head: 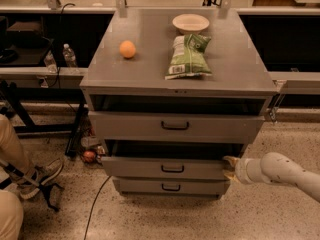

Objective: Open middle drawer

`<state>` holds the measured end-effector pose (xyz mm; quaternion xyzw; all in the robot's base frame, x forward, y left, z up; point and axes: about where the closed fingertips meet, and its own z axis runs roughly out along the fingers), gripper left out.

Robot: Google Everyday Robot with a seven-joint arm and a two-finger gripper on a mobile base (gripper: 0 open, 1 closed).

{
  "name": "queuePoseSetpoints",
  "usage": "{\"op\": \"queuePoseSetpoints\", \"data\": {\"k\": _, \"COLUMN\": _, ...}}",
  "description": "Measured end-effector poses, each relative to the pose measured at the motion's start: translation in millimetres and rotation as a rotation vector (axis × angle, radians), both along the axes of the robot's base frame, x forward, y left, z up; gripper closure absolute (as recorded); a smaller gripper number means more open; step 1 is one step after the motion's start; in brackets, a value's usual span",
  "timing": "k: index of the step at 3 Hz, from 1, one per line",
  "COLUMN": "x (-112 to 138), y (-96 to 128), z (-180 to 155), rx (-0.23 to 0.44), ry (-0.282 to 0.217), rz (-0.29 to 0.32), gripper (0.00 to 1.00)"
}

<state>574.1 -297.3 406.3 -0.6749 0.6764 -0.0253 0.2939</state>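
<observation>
The grey cabinet (150, 49) has three drawers. The middle drawer (140, 167) has a shallow wide front and a small black loop handle (172, 169); it stands pulled out a little, with a dark gap above its front. The top drawer (130, 126) also stands slightly out, and the bottom drawer (145, 186) sits below. My gripper (230, 168), on a white arm coming in from the right, is at the right end of the middle drawer's front, its tan fingertips against the drawer's corner.
An orange (127, 49), a green chip bag (189, 56) and a white bowl (190, 22) lie on the cabinet top. A person's leg and shoe (40, 176) are at lower left. A cable (95, 204) runs on the floor. Water bottles (69, 56) stand at left.
</observation>
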Motion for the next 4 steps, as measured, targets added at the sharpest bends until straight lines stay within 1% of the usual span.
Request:
{"op": "queuePoseSetpoints", "data": {"k": 1, "x": 0.0, "y": 0.0, "z": 4.6, "rx": 0.000, "ry": 0.000, "rz": 0.000, "gripper": 1.00}}
{"op": "queuePoseSetpoints", "data": {"k": 4, "x": -0.2, "y": 0.2, "z": 8.6, "rx": 0.000, "ry": 0.000, "rz": 0.000, "gripper": 1.00}}
